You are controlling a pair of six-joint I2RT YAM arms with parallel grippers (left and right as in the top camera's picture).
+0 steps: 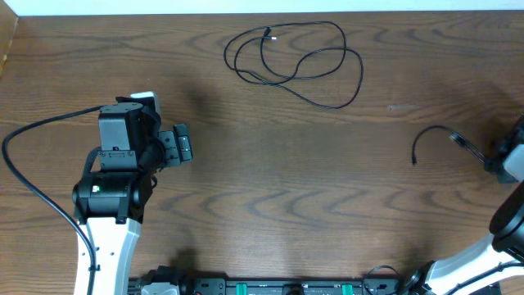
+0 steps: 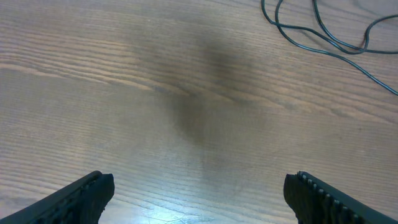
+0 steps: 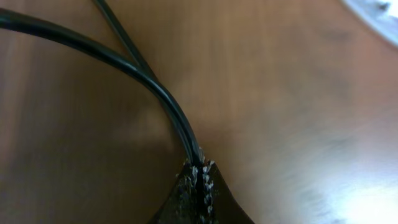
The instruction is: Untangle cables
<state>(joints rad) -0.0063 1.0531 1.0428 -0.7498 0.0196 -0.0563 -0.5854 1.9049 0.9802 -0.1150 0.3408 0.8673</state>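
A thin black cable (image 1: 299, 65) lies in loose loops at the back middle of the table; part of it shows at the top right of the left wrist view (image 2: 323, 37). A second short black cable (image 1: 438, 138) curves toward the right edge. My right gripper (image 1: 501, 160) is shut on that short cable, which runs up from between its fingertips (image 3: 199, 171) in the right wrist view (image 3: 143, 78). My left gripper (image 1: 184, 147) is open and empty, high over bare wood at the left (image 2: 199, 193). No white cord is in view.
The wooden table (image 1: 286, 197) fills the view. The left arm's thick black cable (image 1: 33, 139) arcs at the far left. A rail with electronics (image 1: 270, 287) runs along the front edge.
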